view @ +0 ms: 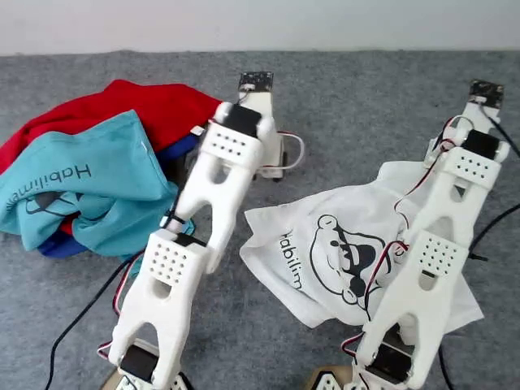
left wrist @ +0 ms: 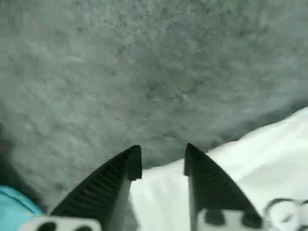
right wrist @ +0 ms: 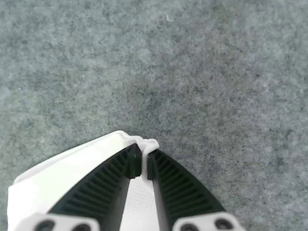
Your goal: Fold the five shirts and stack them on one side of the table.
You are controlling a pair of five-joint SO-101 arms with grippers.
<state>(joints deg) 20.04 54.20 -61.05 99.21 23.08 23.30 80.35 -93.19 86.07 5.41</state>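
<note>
A white shirt (view: 341, 244) with a black bear print lies crumpled on the grey carpet at centre right. My right gripper (right wrist: 143, 161) is shut on a pinch of the white shirt's (right wrist: 62, 168) edge, low over the carpet. My left gripper (left wrist: 162, 161) stands open above another edge of the white shirt (left wrist: 250, 159), nothing between its fingers. At far left lies a heap of shirts: a red one (view: 154, 106), a teal one (view: 97, 187) with dark print, and a blue one (view: 57, 244) mostly buried.
Grey carpet (view: 366, 97) covers the whole table. Both white arms rise from bases at the near edge. Cables (view: 81, 313) trail by the left arm's base. A strip of teal cloth (left wrist: 14, 207) shows beside the left gripper.
</note>
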